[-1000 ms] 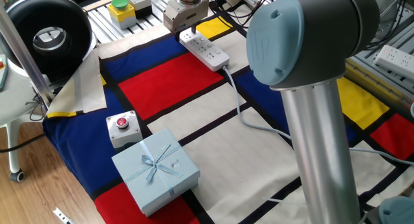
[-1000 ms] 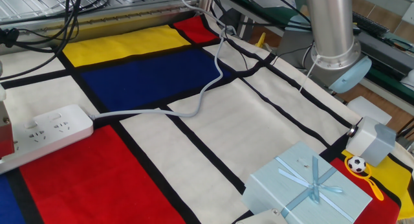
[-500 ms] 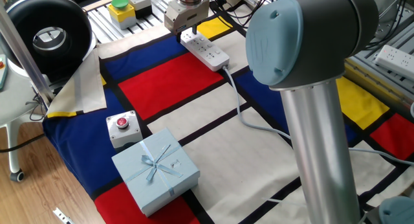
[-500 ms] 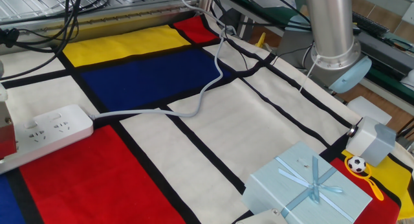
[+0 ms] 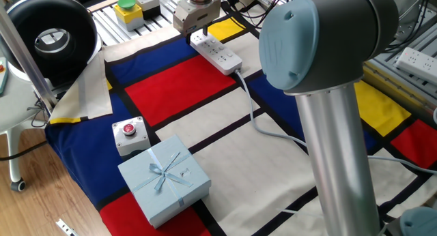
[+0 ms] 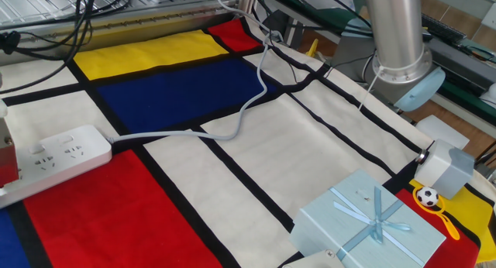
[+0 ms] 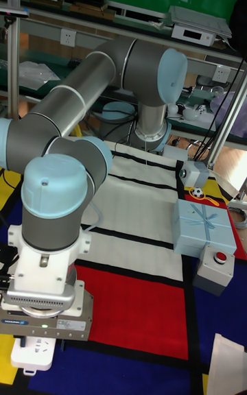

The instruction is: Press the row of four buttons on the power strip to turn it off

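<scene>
Nearest lies a pale blue gift box (image 5: 164, 178) beside a red button in grey housing (image 5: 129, 134), then the grey cord (image 5: 254, 113) runs to the white power strip (image 5: 217, 53) at the tabletop's far edge, where the pincer (image 5: 196, 19), its spread impossible to tell, hangs over the strip's far end.

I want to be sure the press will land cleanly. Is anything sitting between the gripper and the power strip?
Nothing visible does. The gripper hangs right over the far end of the power strip, with no object between them. The fingertips can be seen at the strip's far end, but contact cannot be judged.
</scene>
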